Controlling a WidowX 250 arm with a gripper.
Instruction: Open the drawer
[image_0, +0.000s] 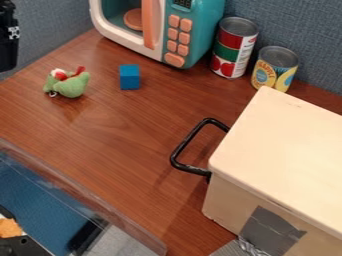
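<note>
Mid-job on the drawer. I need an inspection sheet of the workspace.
Surface: brown wood-grain table.
Job's things: black handle on the left side of the cream box; whether the drawer is fully shut, cannot tell.
Clutter: green plush toy, blue block, red-labelled can, yellow-labelled can, toy microwave.
Gripper: black arm section at the upper left edge, apart from the handle.
Cables: nothing seen.
Surroundings: blue-grey partition behind; grey tape on the box.

Cans (234, 47) apparently behind box (287, 145).
</note>
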